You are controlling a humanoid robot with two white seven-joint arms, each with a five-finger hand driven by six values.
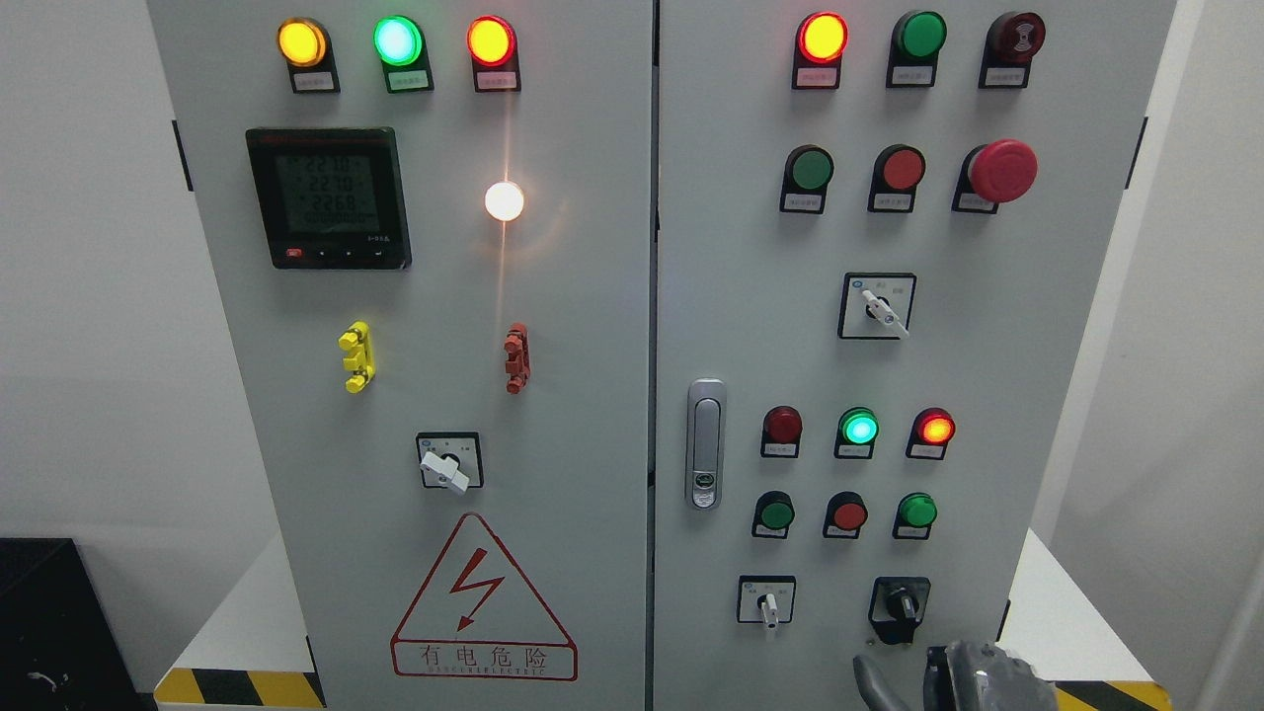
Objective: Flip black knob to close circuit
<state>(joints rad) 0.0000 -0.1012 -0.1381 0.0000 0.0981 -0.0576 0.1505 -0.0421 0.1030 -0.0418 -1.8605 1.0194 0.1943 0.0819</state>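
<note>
Right hand (973,676) sat just below black knob (899,600), grip state unclear. Risk: reaching left and nudging the white selector (767,604) instead.

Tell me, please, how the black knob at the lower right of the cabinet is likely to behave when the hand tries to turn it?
The black knob sits in a fixed black plate on the door, so it will probably rotate in place rather than shift. It looks like small, smooth, rigid plastic, so fingers may slip. The right hand sits just below it, fingers not yet on it.
</note>
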